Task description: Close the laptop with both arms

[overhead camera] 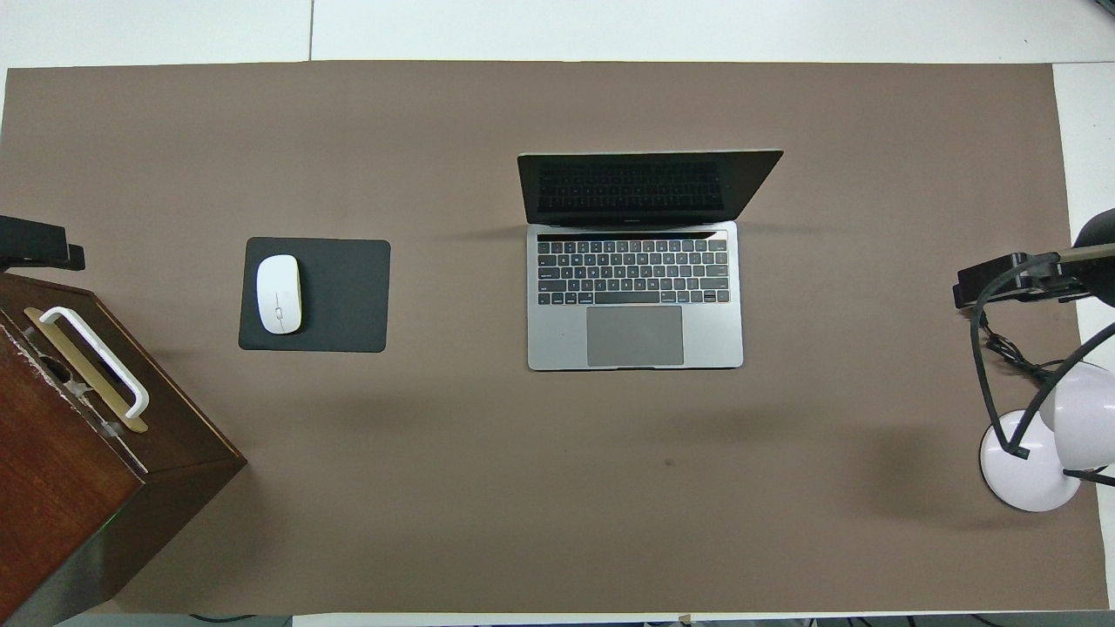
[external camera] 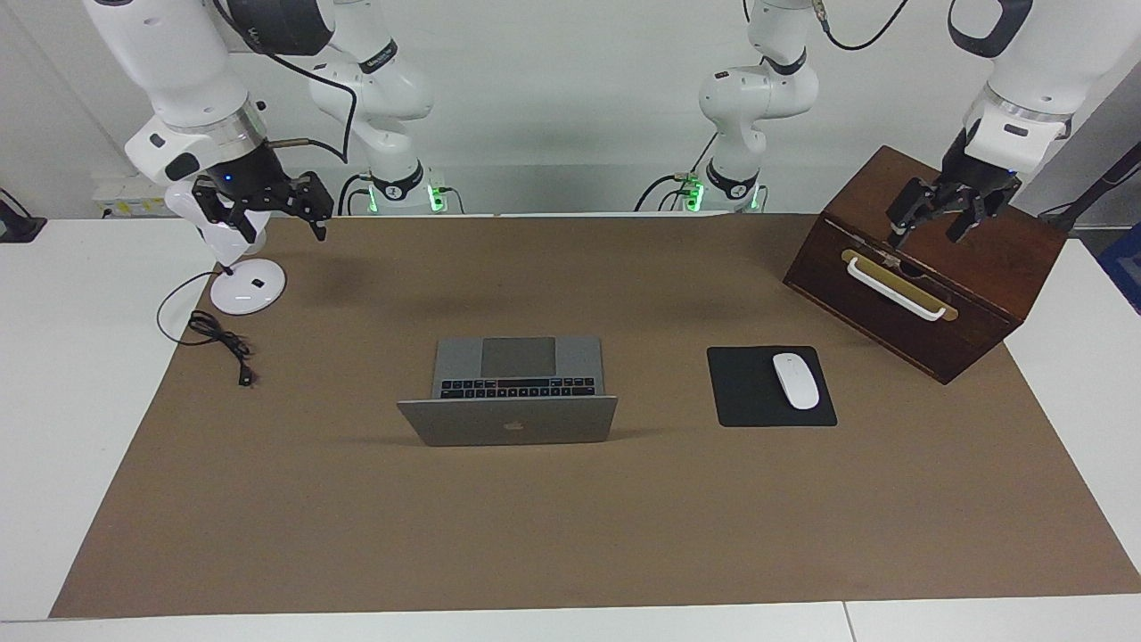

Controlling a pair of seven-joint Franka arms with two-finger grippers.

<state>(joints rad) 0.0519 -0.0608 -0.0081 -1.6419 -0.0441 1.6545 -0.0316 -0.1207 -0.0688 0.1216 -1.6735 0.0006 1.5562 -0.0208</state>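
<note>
While both arms hang raised at the table's ends, the laptop [external camera: 510, 392] sits open mid-mat, lid [overhead camera: 640, 185] upright, keyboard and trackpad facing the robots. Up over the wooden drawer box [external camera: 927, 267] hovers the left gripper [external camera: 936, 218], fingers spread, nothing in them. At the right arm's end, the right gripper [external camera: 267, 201] hangs beyond the white lamp base [external camera: 248, 287], jaws wide too, holding nothing. Beside the laptop, toward the left arm's end, a white mouse [external camera: 795, 380] rests on a black mouse pad [external camera: 744, 392]. A black cable [external camera: 218, 337] coils near the lamp.
</note>
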